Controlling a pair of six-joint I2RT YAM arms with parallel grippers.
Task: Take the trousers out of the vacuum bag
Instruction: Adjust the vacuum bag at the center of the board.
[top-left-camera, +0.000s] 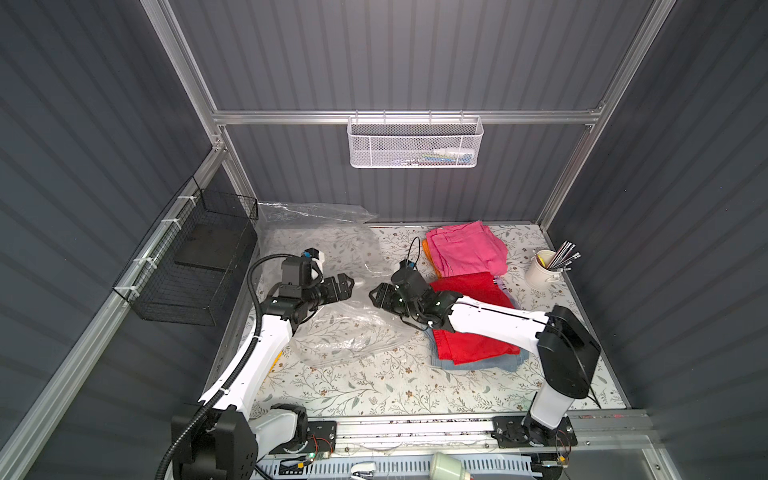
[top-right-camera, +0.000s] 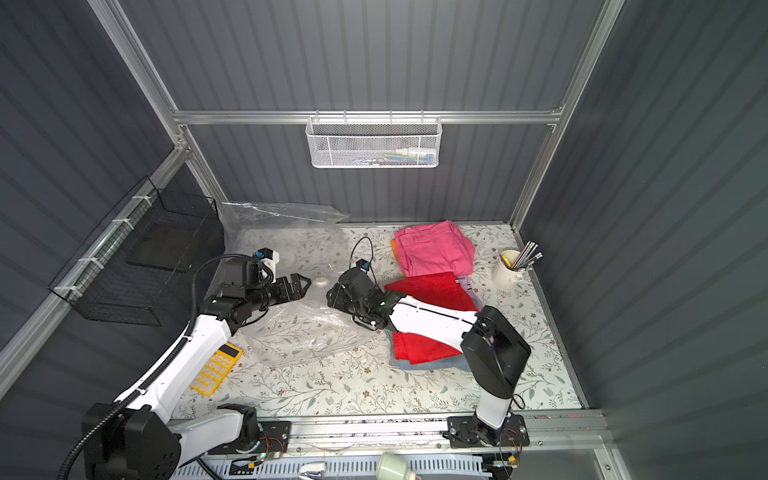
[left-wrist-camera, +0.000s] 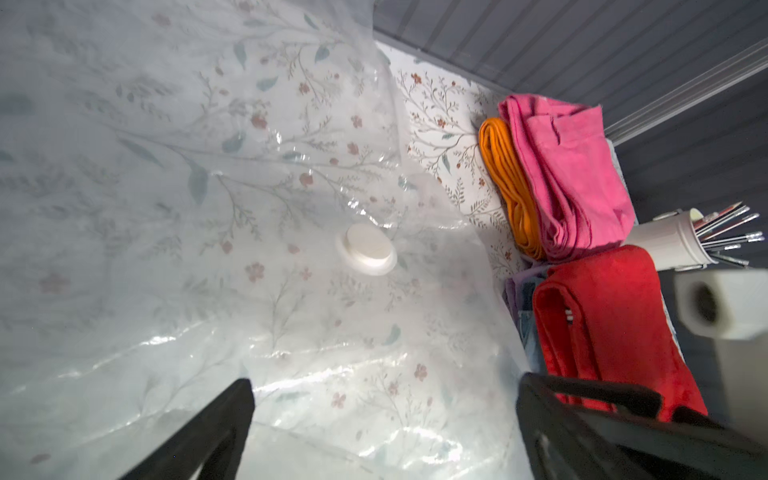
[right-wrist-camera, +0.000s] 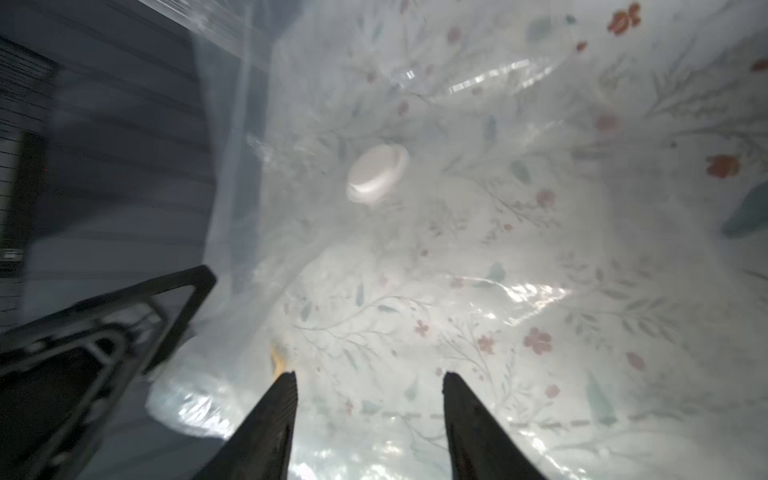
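Note:
The vacuum bag (top-left-camera: 345, 332) (top-right-camera: 299, 336) lies crumpled on the left half of the table, with its white valve disc (left-wrist-camera: 365, 248) (right-wrist-camera: 377, 173) facing up. No garment shows inside it. My left gripper (top-left-camera: 349, 284) (left-wrist-camera: 384, 380) hangs wide open over the bag beside the valve. My right gripper (top-left-camera: 374, 297) (right-wrist-camera: 369, 374) faces it, open, with only plastic below. The trousers lie at the right, outside the bag. The pink pair (top-left-camera: 465, 249) rests on the orange (left-wrist-camera: 507, 187). The red pair (top-left-camera: 469, 291) covers the lilac (top-right-camera: 469, 286) and the light blue (top-left-camera: 478, 363).
My right forearm (top-left-camera: 490, 318) crosses above the red trousers. A white cup of pens (top-left-camera: 542, 270) stands at the far right. A black wire basket (top-left-camera: 195, 266) hangs on the left wall, a white mesh basket (top-left-camera: 415, 141) on the back rail. A yellow calculator (top-right-camera: 216, 368) lies front left.

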